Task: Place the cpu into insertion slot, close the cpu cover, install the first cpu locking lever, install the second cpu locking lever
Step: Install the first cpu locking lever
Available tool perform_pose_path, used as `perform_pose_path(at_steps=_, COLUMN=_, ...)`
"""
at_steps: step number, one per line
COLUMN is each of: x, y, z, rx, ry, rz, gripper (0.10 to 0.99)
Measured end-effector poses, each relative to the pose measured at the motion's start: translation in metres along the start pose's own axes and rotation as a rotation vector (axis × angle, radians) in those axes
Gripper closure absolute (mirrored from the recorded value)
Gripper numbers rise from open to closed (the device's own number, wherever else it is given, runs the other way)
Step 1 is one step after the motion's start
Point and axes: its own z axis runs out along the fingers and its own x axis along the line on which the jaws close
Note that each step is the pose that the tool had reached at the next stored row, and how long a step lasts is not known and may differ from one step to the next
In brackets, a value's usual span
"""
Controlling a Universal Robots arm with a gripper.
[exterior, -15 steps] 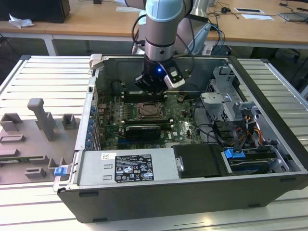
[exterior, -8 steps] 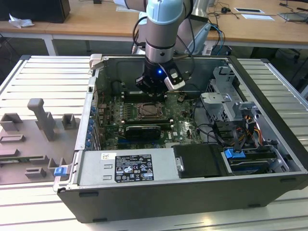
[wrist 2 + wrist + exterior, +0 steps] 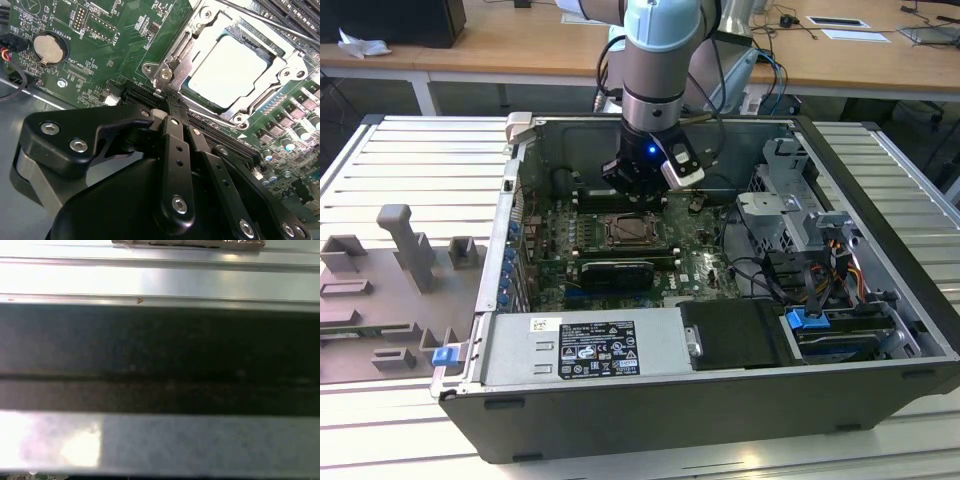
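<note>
Silvery metal framed the cpu (image 3: 227, 67) in the upper right of the second wrist view: the chip lay flat in the insertion slot (image 3: 272, 47), and the cpu cover (image 3: 260, 92) lay down over its edges, the pale top showing through the square window. By that showing, seating the chip and closing the cover were done, and the step in hand looked to be the first locking lever.

The gripper (image 3: 170, 100) filled the lower half of that view, its jaws drawn close together into a narrow point with nothing visibly between them. Their tips stood at the near corner of the socket, beside the hinge bracket (image 3: 165, 72); whether they touched a lever wire could not be told. In the exterior view the gripper (image 3: 638, 190) hung just above the socket at the centre of the green motherboard (image 3: 710, 262), inside the open computer case (image 3: 880, 180) on the worktop (image 3: 410, 170).

A lever move from there would call for a steady sideways-and-down press, keeping the tips on the thin wire without slipping onto the neighbouring card slot (image 3: 220, 135).
</note>
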Motion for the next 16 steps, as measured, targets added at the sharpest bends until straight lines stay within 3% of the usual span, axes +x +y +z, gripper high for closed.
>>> perform_pose_path(at_steps=16, x=-0.0008, y=0.0003, z=-0.0033, rx=0.004, ry=-0.0007, rz=0.009, gripper=0.980)
